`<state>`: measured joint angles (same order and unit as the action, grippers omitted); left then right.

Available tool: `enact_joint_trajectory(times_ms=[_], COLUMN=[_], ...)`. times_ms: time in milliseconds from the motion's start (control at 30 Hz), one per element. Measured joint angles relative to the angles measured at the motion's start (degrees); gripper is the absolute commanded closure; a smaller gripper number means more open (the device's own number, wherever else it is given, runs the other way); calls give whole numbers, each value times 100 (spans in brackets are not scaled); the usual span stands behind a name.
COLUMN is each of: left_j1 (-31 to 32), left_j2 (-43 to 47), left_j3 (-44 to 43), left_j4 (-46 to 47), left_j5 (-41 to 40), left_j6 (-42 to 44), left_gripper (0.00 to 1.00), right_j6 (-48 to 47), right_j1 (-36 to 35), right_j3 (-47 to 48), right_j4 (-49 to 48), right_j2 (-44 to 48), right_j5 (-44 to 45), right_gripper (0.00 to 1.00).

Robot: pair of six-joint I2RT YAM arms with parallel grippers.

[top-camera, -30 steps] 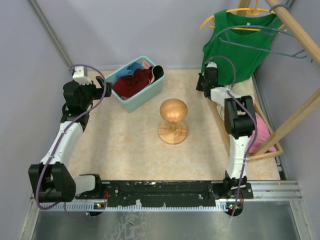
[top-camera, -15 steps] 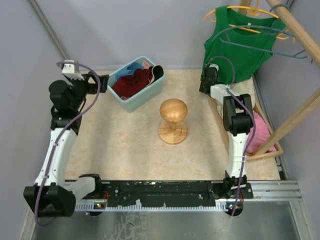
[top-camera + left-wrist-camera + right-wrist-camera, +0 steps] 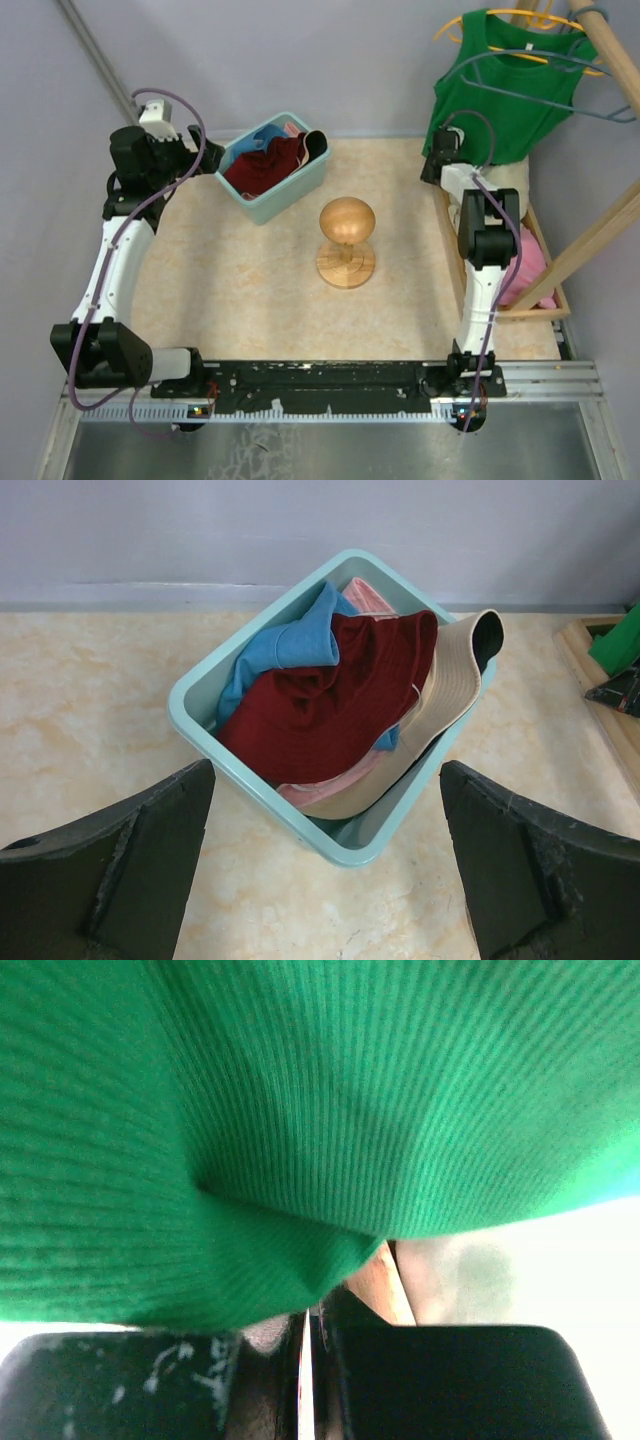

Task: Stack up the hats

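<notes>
Hats: we find all four heaped in the teal basket (image 3: 186,706) at the table's (image 3: 90,710) far left. The dark red hat (image 3: 330,700) lies on top, the blue hat (image 3: 285,645) behind it, the pink hat (image 3: 368,593) underneath, and the beige hat (image 3: 452,688) is draped over the right rim.
Left tool (image 3: 325,770): spread wide, just before the basket (touching nothing).
Right tool (image 3: 305,1355): we see it shut beside the green tank top (image 3: 300,1110).
Wooden stand (image 3: 346,240): mid-table, apart from the basket.

No legible writing
The teal basket (image 3: 250,780), the hats (image 3: 330,700) and the green tank top (image 3: 505,95) show no readable label, brand or number.
</notes>
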<state>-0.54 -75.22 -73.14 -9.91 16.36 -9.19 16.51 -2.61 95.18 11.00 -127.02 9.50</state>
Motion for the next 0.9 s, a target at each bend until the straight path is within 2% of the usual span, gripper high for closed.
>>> enact_joint_trajectory(times_ms=[200, 300, 333, 400, 500, 567, 600, 700, 800, 900], left_j1=[0, 0, 0, 0, 0, 0, 0, 0, 0, 0], left_j2=[-46, -435, -584, -750, -949, -1211, -1381, -1823, -2306, -2739], left_j3=[-52, -566, -706, -785, -870, -1108, -1257, -1580, -1954, -2319], left_j4=[-98, -442, -485, -562, -782, -940, -984, -984, -988, -970], left_j5=[111, 214, 236, 238, 205, 179, 170, 212, 372, 505], left_j6=[-17, 2, 2, 0, 11, 79, 146, 302, 435, 474], left_gripper=[1, 1, 1, 1, 1, 1, 1, 1, 1, 1], right_j6=[-101, -146, -155, -186, -192, -181, -153, 105, 647, 1438], right_j1=[293, 313, 313, 297, 258, 227, 208, 186, 164, 160], right_j3=[52, 37, -4, -153, -492, -787, -970, -1473, -1932, -2052], right_j4=[63, 22, -37, -140, -295, -422, -531, -1005, -1672, -2350], right_j2=[0, 4, 24, 120, 437, 798, 1060, 1829, 2570, 2940], right_j5=[98, 13, -37, -195, -553, -938, -1202, -1950, -2671, -3506], right_gripper=[100, 100, 97, 66, 32, 4, 1, 1, 1, 1])
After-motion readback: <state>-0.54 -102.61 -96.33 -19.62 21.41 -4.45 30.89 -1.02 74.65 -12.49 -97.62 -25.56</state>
